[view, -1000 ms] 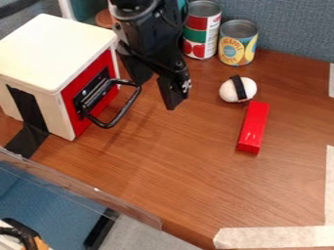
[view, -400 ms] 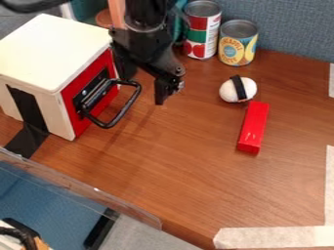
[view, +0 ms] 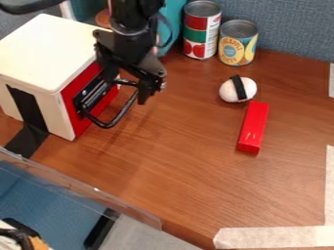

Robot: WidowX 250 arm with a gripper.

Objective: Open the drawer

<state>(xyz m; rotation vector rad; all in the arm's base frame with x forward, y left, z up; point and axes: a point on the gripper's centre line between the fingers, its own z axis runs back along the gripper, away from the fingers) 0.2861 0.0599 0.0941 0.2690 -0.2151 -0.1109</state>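
Note:
The gripper (view: 127,87) hangs at the right side of the white box, its two fingers apart, over the far end of the black handle (view: 117,117). One finger is near the red front, the other on the outer side of the handle; whether either touches it I cannot tell. That looped handle sticks out from the drawer's red front (view: 76,121), which sits in the side of the white box (view: 52,51). The drawer looks closed, and part of its upper far corner is behind the gripper.
Two cans (view: 201,30) (view: 237,43) stand at the back against a blue-grey partition. Right of centre lie a white ball-shaped item with a black band (view: 238,89) and a red block (view: 253,128). Pale tape (view: 274,237) marks the front right, and a clear edge panel (view: 85,187) runs along the lower left.
The gripper has moved left in the view and down, from right of the handle to over its far end. The box, handle and loose items have not moved.

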